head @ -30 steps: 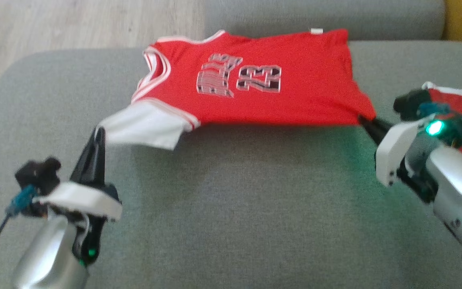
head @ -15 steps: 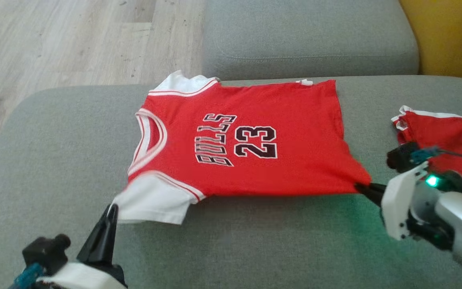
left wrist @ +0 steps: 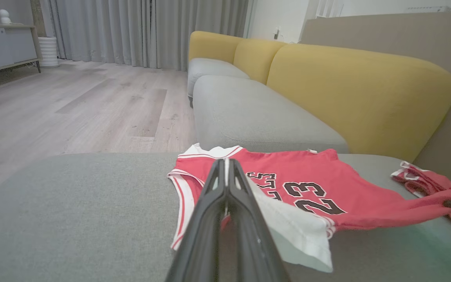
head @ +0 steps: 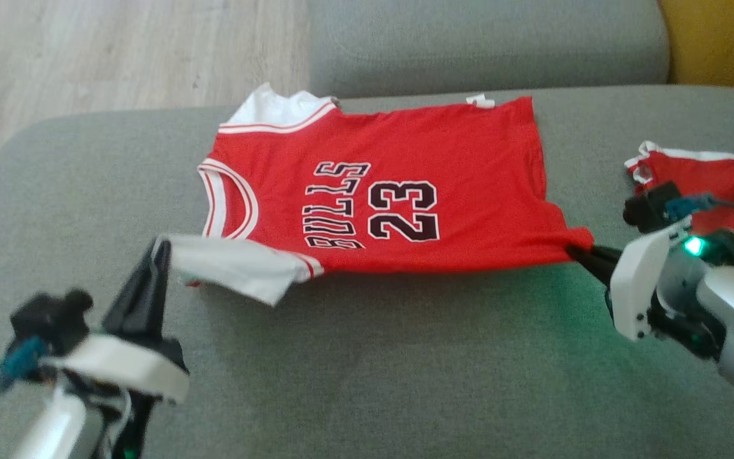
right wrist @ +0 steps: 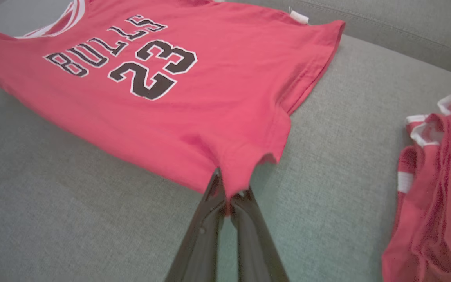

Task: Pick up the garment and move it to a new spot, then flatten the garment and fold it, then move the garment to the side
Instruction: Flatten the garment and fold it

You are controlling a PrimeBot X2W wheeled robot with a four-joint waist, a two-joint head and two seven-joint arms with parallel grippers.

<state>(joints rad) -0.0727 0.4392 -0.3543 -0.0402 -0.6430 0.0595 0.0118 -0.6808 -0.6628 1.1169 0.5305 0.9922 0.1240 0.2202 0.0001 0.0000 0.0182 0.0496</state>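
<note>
The garment [head: 405, 172] is a red jersey with white sleeves, "BULLS 23" on its front, spread over the grey sofa seat [head: 373, 370]. Its near edge is lifted between my two grippers. My left gripper [head: 162, 245] is shut on the near white sleeve; in the left wrist view the garment [left wrist: 307, 184] lies beyond the closed fingers [left wrist: 225, 188]. My right gripper [head: 574, 250] is shut on the near hem corner, and in the right wrist view the garment [right wrist: 163, 98] hangs pinched in its fingers [right wrist: 225, 196].
A second red garment [head: 717, 191] lies crumpled on the seat at the right, close behind my right wrist. Another grey cushion [head: 482, 44] sits beyond the jersey, with yellow backrests [left wrist: 350, 86] along the right. Wooden floor [head: 86, 57] lies past the seat's left edge.
The head camera has shifted between frames. Both grippers keep their hold; the jersey's near edge stays stretched between them, and the white sleeve looks more lifted and folded over than half a second ago.
</note>
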